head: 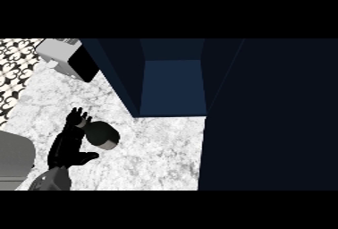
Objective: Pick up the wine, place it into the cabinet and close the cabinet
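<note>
The wine bottle (103, 134) stands upright on the marble counter (158, 152), seen from above as a dark round top with a grey shoulder. My left hand (68, 145) is just to its left, palm toward it. The fingers (78, 116) are straight and point away from me, and the thumb (88, 156) sticks out below the bottle without curling round it. The dark blue cabinet (171, 85) stands open behind the bottle, its inside showing nothing. Its door (271, 112) is swung out and fills the right side. My right hand does not show.
A white and black toaster (68, 57) sits at the back left on the counter. A patterned tile floor (13, 76) runs along the left edge. A grey rounded shape (13, 156) fills the lower left corner.
</note>
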You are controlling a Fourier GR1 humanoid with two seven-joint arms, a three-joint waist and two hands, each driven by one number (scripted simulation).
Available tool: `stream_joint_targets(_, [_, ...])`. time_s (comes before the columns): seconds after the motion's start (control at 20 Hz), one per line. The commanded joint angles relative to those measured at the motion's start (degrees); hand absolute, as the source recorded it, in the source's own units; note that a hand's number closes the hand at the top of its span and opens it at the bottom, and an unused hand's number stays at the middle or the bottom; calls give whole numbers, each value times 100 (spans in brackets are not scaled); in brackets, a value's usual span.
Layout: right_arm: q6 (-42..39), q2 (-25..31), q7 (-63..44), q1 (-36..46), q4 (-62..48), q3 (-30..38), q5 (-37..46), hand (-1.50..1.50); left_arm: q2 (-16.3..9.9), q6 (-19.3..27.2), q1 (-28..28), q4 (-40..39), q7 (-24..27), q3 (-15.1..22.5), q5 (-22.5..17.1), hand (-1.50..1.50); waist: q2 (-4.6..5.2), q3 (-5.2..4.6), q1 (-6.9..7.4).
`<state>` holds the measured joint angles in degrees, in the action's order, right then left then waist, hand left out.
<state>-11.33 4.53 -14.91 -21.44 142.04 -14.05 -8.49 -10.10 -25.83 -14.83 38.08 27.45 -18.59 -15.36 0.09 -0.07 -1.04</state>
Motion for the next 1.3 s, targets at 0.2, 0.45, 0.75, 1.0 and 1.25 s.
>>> stream_joint_targets(0.2, [-47,31,-326,-148,764,71,-563,-150,-107,-371,-524,-1356,754,-214,-34,-150,13,-5,-20])
stream_joint_targets(0.45, [-100,78,-313,-40,578,303,-766,-150,12,-390,-816,-1893,1311,-229,59,-150,33,-8,-30])
stream_joint_targets(0.75, [-166,-47,-177,-329,632,-96,-406,-150,-130,-869,-1200,-2129,898,-223,-55,150,18,-7,-48])
stream_joint_targets(1.0, [-323,74,-78,-308,521,279,-637,-150,83,-1099,-1367,-2267,822,-156,-61,150,19,-4,-51])
stream_joint_targets(1.25, [-54,-136,-296,84,327,-9,-176,-150,41,-463,-1093,-1803,1890,319,619,150,27,-10,-18])
